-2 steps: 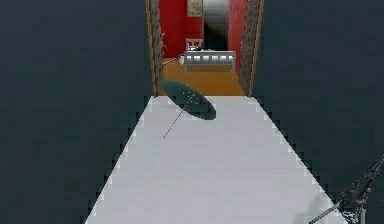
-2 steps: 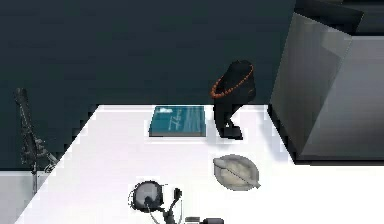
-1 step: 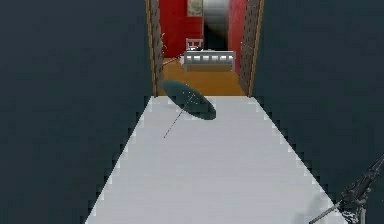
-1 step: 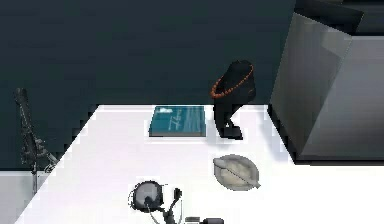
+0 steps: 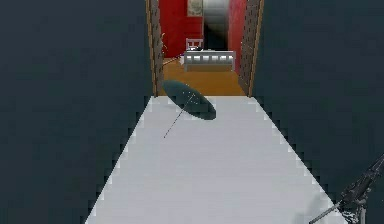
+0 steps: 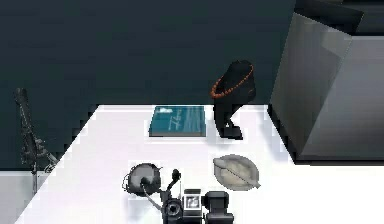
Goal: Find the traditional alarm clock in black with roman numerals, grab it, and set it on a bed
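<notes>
**Dark walls, a doorway ahead, a busy white tabletop to the side**

Dark teal walls flank a pale floor (image 5: pixel 200 170) in the forward view, which runs straight to a wood-framed doorway (image 5: pixel 152 50). A dark umbrella (image 5: pixel 189 101) lies on the floor just before the threshold, with bare floor on both sides of it. Beyond the doorway are red walls and an orange floor. A thin metal stand (image 5: pixel 355 198) juts in at the lower right corner.

In the arm side view, a white tabletop (image 6: pixel 100 150) meets the dark wall along its far edge, and its left part is bare. A teal book (image 6: pixel 180 121) lies near that far edge. Just right of the book stands a black bust (image 6: pixel 233 90) wearing a red necklace, close to a grey cabinet (image 6: pixel 335 90). A grey dish (image 6: pixel 237 170) sits nearer. By the near edge stands a round, dark-rimmed alarm clock (image 6: pixel 143 179) with the end effector (image 6: pixel 163 191) at it. I cannot tell whether the end effector holds anything.
</notes>
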Motion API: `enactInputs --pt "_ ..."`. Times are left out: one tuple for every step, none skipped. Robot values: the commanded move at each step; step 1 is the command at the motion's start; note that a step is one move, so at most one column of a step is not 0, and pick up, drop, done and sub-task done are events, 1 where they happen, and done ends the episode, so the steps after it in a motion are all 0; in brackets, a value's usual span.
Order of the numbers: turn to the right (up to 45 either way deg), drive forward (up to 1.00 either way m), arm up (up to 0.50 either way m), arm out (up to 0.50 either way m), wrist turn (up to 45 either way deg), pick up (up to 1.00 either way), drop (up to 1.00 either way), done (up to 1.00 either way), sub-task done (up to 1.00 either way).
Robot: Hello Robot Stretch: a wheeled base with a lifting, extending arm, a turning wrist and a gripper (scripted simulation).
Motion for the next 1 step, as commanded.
enactInputs --pt "0.0 0.0 0.22 0.0 0.0 0.0 0.0 0.0 0.0"
